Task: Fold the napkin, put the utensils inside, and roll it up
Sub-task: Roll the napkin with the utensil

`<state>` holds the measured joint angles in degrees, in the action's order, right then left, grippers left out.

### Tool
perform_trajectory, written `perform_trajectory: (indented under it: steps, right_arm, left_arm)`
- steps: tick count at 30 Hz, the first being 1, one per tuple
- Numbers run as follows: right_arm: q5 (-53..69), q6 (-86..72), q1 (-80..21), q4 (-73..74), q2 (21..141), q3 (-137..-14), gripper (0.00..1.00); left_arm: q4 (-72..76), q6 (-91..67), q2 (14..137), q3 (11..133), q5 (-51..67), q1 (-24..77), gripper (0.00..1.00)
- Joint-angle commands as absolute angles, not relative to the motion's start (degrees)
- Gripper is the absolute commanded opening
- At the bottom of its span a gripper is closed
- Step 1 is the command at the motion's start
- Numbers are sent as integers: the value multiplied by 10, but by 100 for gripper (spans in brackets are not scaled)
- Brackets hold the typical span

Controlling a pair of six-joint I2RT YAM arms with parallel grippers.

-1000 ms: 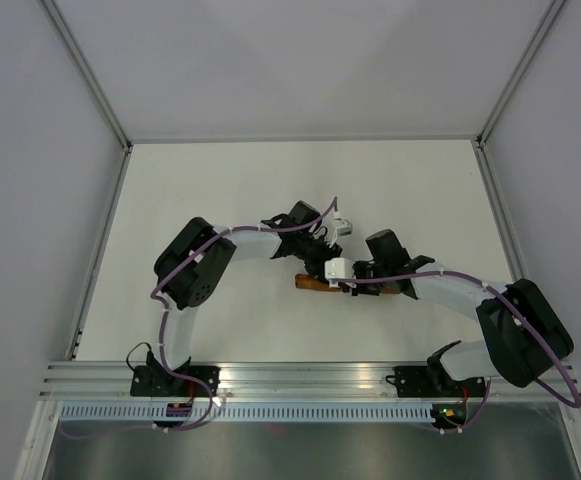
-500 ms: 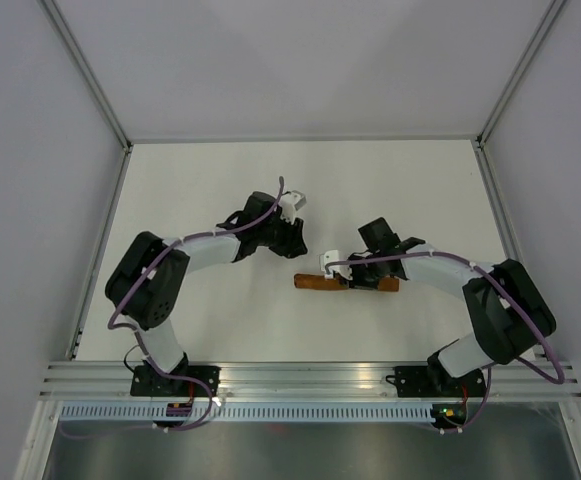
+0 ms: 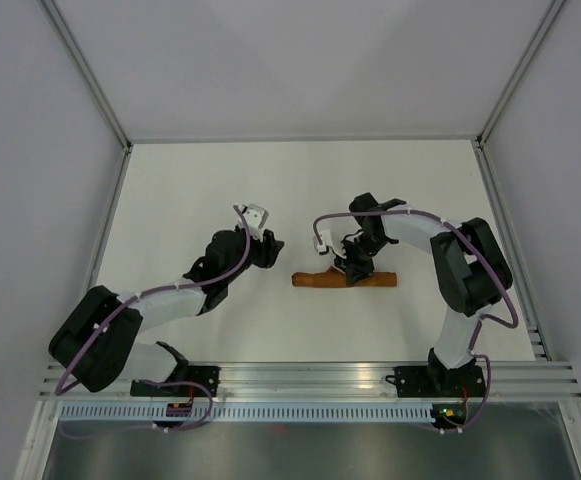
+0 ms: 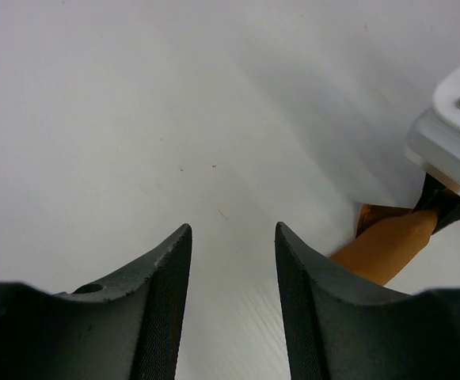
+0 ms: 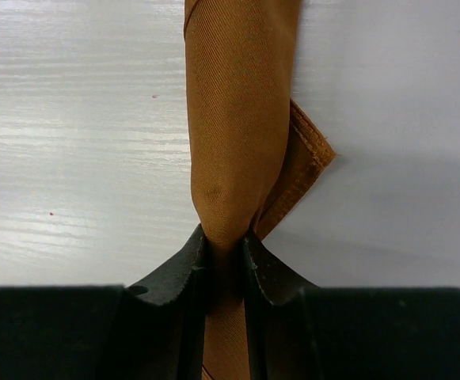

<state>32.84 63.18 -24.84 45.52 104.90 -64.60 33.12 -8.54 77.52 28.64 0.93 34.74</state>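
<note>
The rust-orange napkin (image 3: 315,280) lies on the white table as a tight narrow roll, running left to right. It fills the right wrist view (image 5: 241,119), with a loose corner flap sticking out on its right side. My right gripper (image 3: 353,268) is shut on the middle of the roll, its fingertips (image 5: 180,265) pinching the cloth. My left gripper (image 3: 270,246) is open and empty, to the left of the roll and apart from it. The roll's end shows at the right of the left wrist view (image 4: 384,247). The utensils are hidden.
The white table (image 3: 190,190) is boxed in by grey walls with metal frame rails at the left, right and back. An aluminium rail (image 3: 300,378) carrying both arm bases runs along the near edge.
My left arm has pulled back to the left, away from the roll, its gripper now clear of it. My right arm has swung its wrist round and stays on the roll.
</note>
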Motion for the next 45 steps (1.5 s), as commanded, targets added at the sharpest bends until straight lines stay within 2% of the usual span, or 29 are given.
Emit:
perform_trajectory:
  steps: [1, 11, 22, 35, 45]
  right_arm:
    - [308, 668, -241, 518, 1123, -676, 10]
    - [323, 682, -228, 598, 1222, -778, 10]
    - [316, 678, -221, 612, 1254, -805, 10]
    - [316, 680, -213, 620, 1265, -813, 11]
    - [317, 685, -211, 635, 1272, -824, 11]
  left_arm:
    - [451, -48, 749, 255, -33, 373, 52]
    - [474, 125, 789, 263, -100, 524, 56]
    - [373, 274, 963, 381, -106, 641, 57]
    - [346, 330, 1057, 437, -98, 645, 62]
    - [281, 342, 1093, 463, -73, 630, 59]
